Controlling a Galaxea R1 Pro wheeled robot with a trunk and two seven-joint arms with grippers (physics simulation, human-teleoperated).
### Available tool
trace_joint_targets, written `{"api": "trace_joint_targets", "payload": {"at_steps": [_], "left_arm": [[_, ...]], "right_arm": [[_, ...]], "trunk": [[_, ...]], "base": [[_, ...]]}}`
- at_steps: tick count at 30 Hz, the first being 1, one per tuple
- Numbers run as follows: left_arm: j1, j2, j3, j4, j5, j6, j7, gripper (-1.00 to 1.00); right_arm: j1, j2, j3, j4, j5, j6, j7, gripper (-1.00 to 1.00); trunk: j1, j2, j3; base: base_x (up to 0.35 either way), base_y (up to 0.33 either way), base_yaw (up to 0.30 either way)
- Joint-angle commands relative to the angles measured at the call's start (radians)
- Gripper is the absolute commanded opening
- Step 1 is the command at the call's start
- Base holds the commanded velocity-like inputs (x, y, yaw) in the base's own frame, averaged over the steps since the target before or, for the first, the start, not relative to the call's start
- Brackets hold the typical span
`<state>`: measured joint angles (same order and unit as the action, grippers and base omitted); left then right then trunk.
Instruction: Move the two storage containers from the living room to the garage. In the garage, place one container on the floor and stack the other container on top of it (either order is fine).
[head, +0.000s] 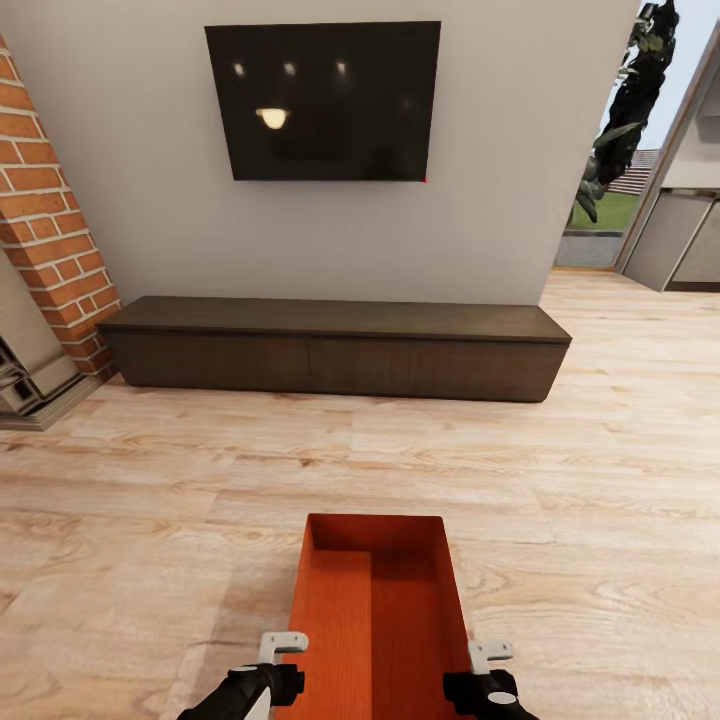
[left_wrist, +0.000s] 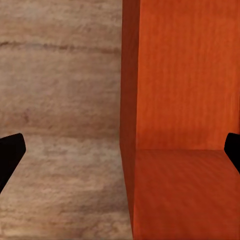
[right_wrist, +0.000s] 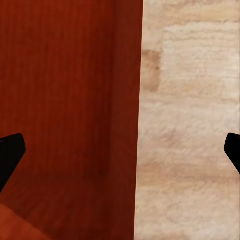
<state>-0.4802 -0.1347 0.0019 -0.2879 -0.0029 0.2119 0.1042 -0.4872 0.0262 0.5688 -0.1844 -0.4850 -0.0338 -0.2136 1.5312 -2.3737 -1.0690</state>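
left hand (head: 283, 645) and right hand (head: 487, 655), fingers spread apart, each straddle a side wall of the orange-red storage container (head: 375, 610) above the wood-plank floor (head: 150, 500)

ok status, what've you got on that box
Both grippers open, left and right, fingers straddling the side walls of the orange box. Box on the wood floor. Low cabinet ahead.

A black wall-mounted TV (head: 323, 100) hangs above a long dark low cabinet (head: 335, 347); a red brick column (head: 45, 220) stands left, greenery (head: 625, 110) shows through the right opening
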Motion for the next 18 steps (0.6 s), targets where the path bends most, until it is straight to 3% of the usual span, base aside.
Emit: {"api": "trace_joint_targets", "payload": {"at_steps": [1,18], "left_arm": [[0.0,0.0,0.0,-0.002,0.0,0.006,0.003,1.0],[0.0,0.0,-0.006,-0.01,-0.013,-0.004,0.003,1.0]], "right_arm": [[-0.001,0.0,0.008,0.0,-0.01,-0.004,-0.004,1.0],[-0.001,0.0,0.008,0.0,-0.01,-0.003,-0.003,1.0]], "trunk": [[0.0,0.0,-0.001],[0.0,0.0,-0.001]], "base": [[0.0,0.0,0.0],[0.0,0.0,0.0]]}}
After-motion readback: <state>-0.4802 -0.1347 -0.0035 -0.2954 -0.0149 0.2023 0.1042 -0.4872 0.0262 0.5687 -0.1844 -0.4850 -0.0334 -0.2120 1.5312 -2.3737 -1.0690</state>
